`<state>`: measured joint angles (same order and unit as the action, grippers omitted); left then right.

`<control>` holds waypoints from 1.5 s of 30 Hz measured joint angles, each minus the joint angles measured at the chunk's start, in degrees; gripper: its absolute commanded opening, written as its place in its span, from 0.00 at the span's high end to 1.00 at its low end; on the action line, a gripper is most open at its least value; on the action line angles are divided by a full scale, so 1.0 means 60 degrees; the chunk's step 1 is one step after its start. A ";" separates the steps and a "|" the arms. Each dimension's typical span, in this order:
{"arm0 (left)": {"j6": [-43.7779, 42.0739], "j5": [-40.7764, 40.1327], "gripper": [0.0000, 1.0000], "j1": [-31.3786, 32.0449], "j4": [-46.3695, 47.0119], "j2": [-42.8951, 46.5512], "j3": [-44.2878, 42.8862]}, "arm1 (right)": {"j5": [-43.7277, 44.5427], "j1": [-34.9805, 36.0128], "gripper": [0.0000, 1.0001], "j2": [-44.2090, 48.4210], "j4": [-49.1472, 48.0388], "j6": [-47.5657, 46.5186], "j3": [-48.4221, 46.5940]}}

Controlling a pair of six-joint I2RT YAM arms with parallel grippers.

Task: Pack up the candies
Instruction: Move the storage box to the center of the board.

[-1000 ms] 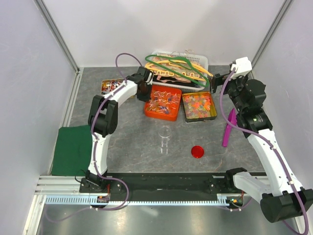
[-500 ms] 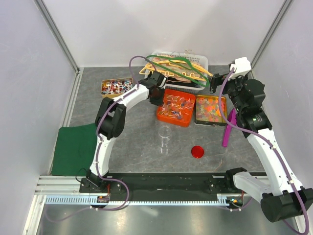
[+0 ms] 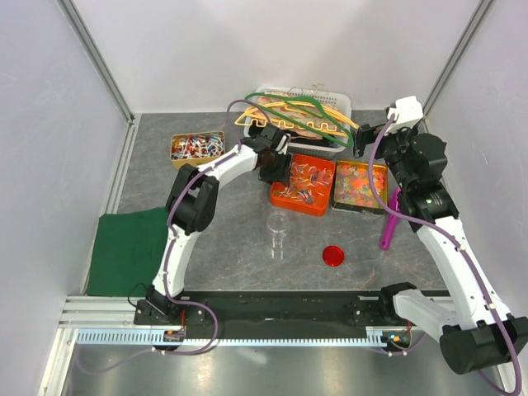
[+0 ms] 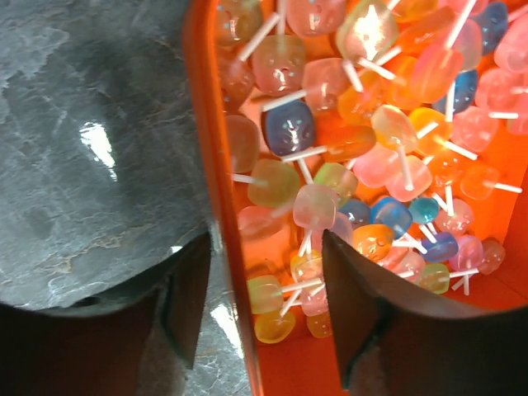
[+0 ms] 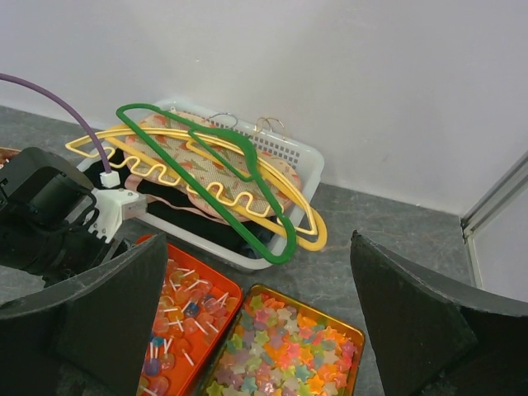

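Red-blue-white candies (image 3: pixel 196 147) well left of left claw (image 3: pixel 275 168)

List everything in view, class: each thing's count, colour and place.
candies: many; red, blue, white; small tray, back left
lollipops: many; mixed; orange tray, back centre
star sweets: many; mixed; gold tray, right of the orange tray
jar: one; clear; centre
lid: one; red; right of the jar
basket: one; white; back
hangers: several; green, yellow; on the basket
cloth: one; green; near left
purple tool: one; purple; right side
table: one; grey
left gripper: one; black; open, astride the orange tray's wall
right gripper: one; black; open, raised, back right
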<state>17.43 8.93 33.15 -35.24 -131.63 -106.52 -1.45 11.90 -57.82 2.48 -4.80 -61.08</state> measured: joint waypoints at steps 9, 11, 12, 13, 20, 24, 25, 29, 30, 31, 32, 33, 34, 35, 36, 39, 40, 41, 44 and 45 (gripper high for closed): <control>-0.0015 0.0076 0.27 -0.0073 -0.0120 0.0091 0.0011 | -0.0007 0.0000 0.02 -0.0004 -0.0011 0.0000 0.0025; -0.0025 0.0109 0.26 -0.0146 -0.0171 0.0168 0.0066 | -0.0007 0.0000 0.02 -0.0004 -0.0022 0.0000 0.0040; -0.0033 0.0124 0.25 -0.0193 -0.0197 0.0226 0.0102 | -0.0007 0.0000 0.02 -0.0011 -0.0022 0.0000 0.0044; -0.0058 0.0138 0.25 -0.0262 -0.0222 0.0324 0.0171 | -0.0007 0.0000 0.02 -0.0015 -0.0022 0.0000 0.0051; -0.0364 0.0379 0.22 -0.0772 -0.0372 0.1100 0.0444 | -0.0007 0.0040 0.02 -0.0095 -0.0025 0.0000 0.0055; -0.0645 0.0641 0.20 -0.0991 -0.0390 0.1716 0.0481 | -0.0004 0.0087 0.02 -0.0160 -0.0025 0.0000 0.0055; -0.0703 0.0710 0.20 -0.1013 -0.0390 0.1832 0.0481 | -0.0004 0.0102 0.02 -0.0168 -0.0025 0.0000 0.0055; -0.0962 0.1089 0.18 -0.1024 -0.0386 0.2353 0.0484 | 0.0004 0.0106 0.02 -0.0168 -0.0025 0.0000 0.0055; -0.1020 0.1191 0.18 -0.1027 -0.0386 0.2452 0.0495 | 0.0011 0.0106 0.02 -0.0168 -0.0025 0.0000 0.0055; -0.1075 0.1319 0.18 -0.1027 -0.0386 0.2524 0.0499 | 0.0033 0.0106 0.02 -0.0168 -0.0025 0.0000 0.0055; -0.1118 0.1399 0.17 -0.1031 -0.0382 0.2579 0.0499 | 0.0066 0.0106 0.02 -0.0168 -0.0025 0.0000 0.0055; -0.1177 0.1548 0.17 -0.1038 -0.0386 0.2623 0.0503 | 0.0127 0.0106 0.02 -0.0168 -0.0025 0.0000 0.0055; -0.1213 0.1614 0.17 -0.1075 -0.0393 0.2645 0.0503 | 0.0178 0.0106 0.02 -0.0168 -0.0025 0.0000 0.0055; -0.1242 0.1668 0.16 -0.1086 -0.0397 0.2663 0.0503 | 0.0222 0.0106 0.02 -0.0168 -0.0025 0.0004 0.0055; -0.1271 0.1734 0.15 -0.1129 -0.0397 0.2681 0.0503 | 0.0251 0.0106 0.02 -0.0168 -0.0025 0.0004 0.0055; -0.1355 0.1785 0.14 -0.1439 -0.0415 0.2790 0.0503 | 0.0295 0.0106 0.02 -0.0164 -0.0025 0.0004 0.0055; -0.1392 0.1778 0.14 -0.1625 -0.0419 0.2852 0.0503 | 0.0310 0.0106 0.02 -0.0164 -0.0025 0.0004 0.0058; -0.1424 0.1759 0.13 -0.1814 -0.0423 0.2925 0.0503 | 0.0321 0.0106 0.02 -0.0164 -0.0025 0.0004 0.0058; -0.1727 0.1512 0.12 -0.2725 -0.0419 0.3224 0.0503 | 0.0328 0.0106 0.02 -0.0149 -0.0029 0.0004 0.0069; -0.1883 0.1333 0.11 -0.3082 -0.0390 0.3311 0.0503 | 0.0342 0.0106 0.02 -0.0135 -0.0029 0.0004 0.0080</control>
<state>6.13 16.93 14.66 -37.58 -111.77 -103.50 0.60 12.53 -58.63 2.31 -4.78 -60.60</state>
